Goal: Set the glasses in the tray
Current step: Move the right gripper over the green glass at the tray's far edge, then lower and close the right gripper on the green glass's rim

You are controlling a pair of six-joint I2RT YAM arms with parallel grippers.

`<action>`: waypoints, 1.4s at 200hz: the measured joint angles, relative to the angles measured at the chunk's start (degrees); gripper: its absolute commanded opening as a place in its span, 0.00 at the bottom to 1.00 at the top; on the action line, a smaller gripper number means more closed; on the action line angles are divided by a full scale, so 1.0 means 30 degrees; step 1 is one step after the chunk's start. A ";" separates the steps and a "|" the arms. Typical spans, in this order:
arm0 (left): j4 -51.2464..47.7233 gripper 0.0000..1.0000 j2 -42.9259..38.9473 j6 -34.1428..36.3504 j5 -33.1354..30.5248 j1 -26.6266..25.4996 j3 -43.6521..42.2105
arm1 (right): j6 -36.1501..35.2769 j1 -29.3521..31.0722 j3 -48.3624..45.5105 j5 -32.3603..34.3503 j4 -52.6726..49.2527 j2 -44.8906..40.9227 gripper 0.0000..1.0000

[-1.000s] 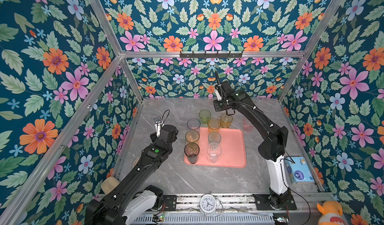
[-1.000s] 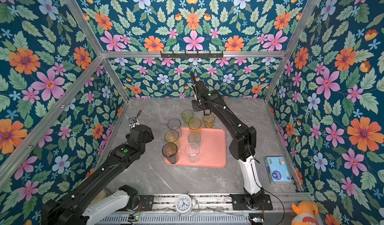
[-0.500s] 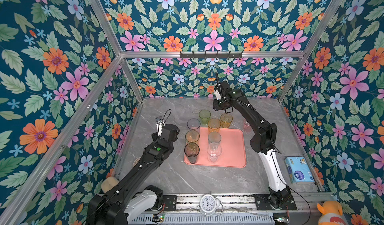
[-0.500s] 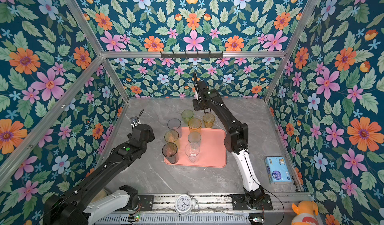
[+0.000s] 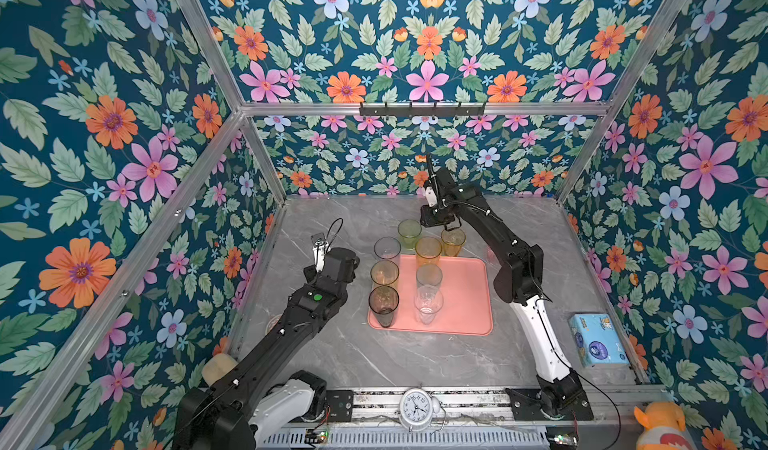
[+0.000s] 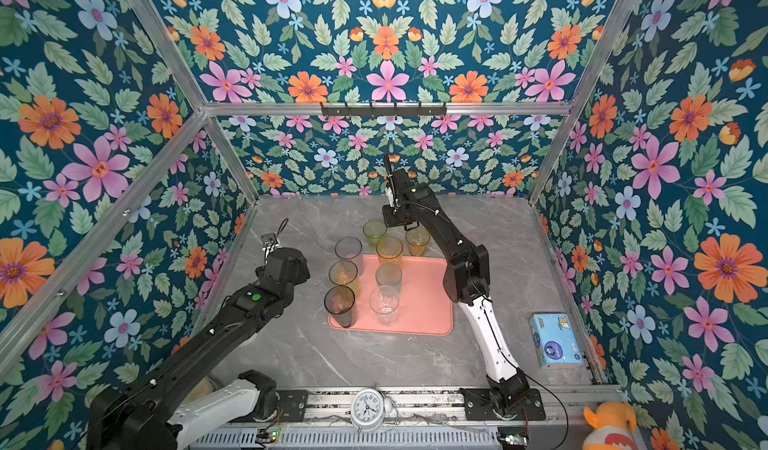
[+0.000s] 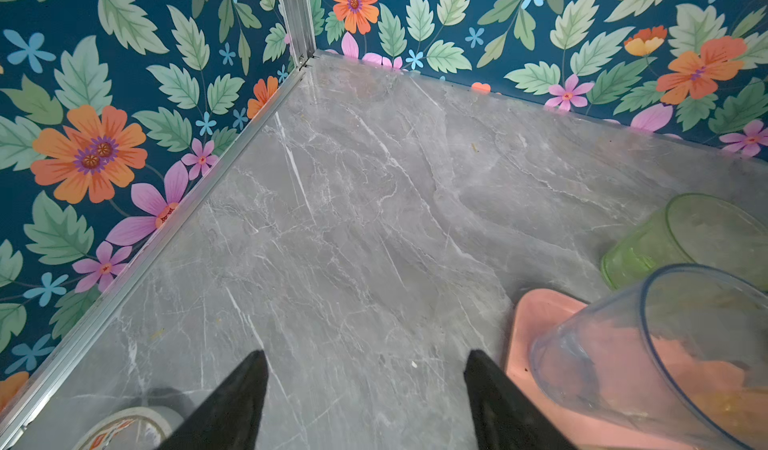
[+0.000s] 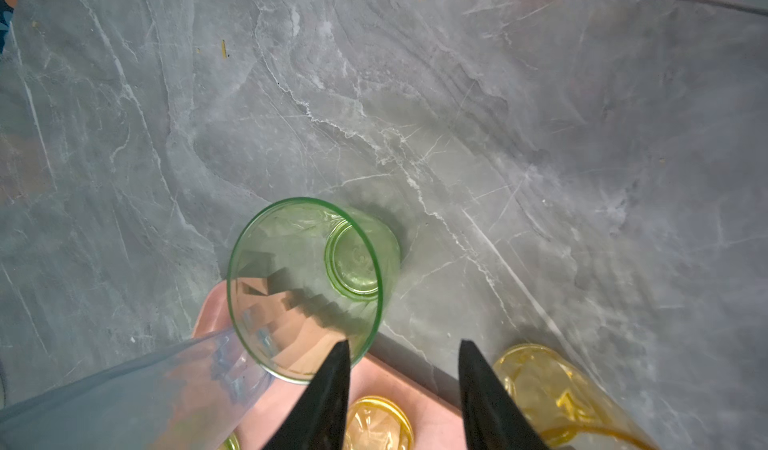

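The salmon-pink tray lies mid-table with several glasses standing along its left side and far edge. A green glass and a short amber glass stand on the marble just beyond the far rim. A tall pale blue glass is at the tray's far left corner. My right gripper hovers open above that far edge, holding nothing, with the green glass below it. My left gripper is open over bare marble left of the tray.
A blue tissue pack lies at the right wall. A clock stands on the front rail. A tape roll sits near the left wall beside my left gripper. Flowered walls close in three sides.
The right arm's elbow has swung left toward the tray, while its gripper stayed over the far glasses and opened a little. The left arm barely shifted.
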 measured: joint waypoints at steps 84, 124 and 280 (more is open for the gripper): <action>-0.0022 0.77 0.0022 -0.0066 0.0007 0.0000 -0.0117 | 0.0066 0.0000 0.0313 -0.0321 0.0109 0.0663 0.46; -0.0029 0.77 0.0153 -0.0066 0.0036 0.0000 -0.0109 | 0.0138 0.0044 0.0321 -0.0597 0.0197 0.0729 0.46; -0.0408 0.77 0.0204 -0.0408 0.0073 0.0000 0.0015 | 0.0517 0.0656 0.0597 -0.0175 0.0874 0.1486 0.40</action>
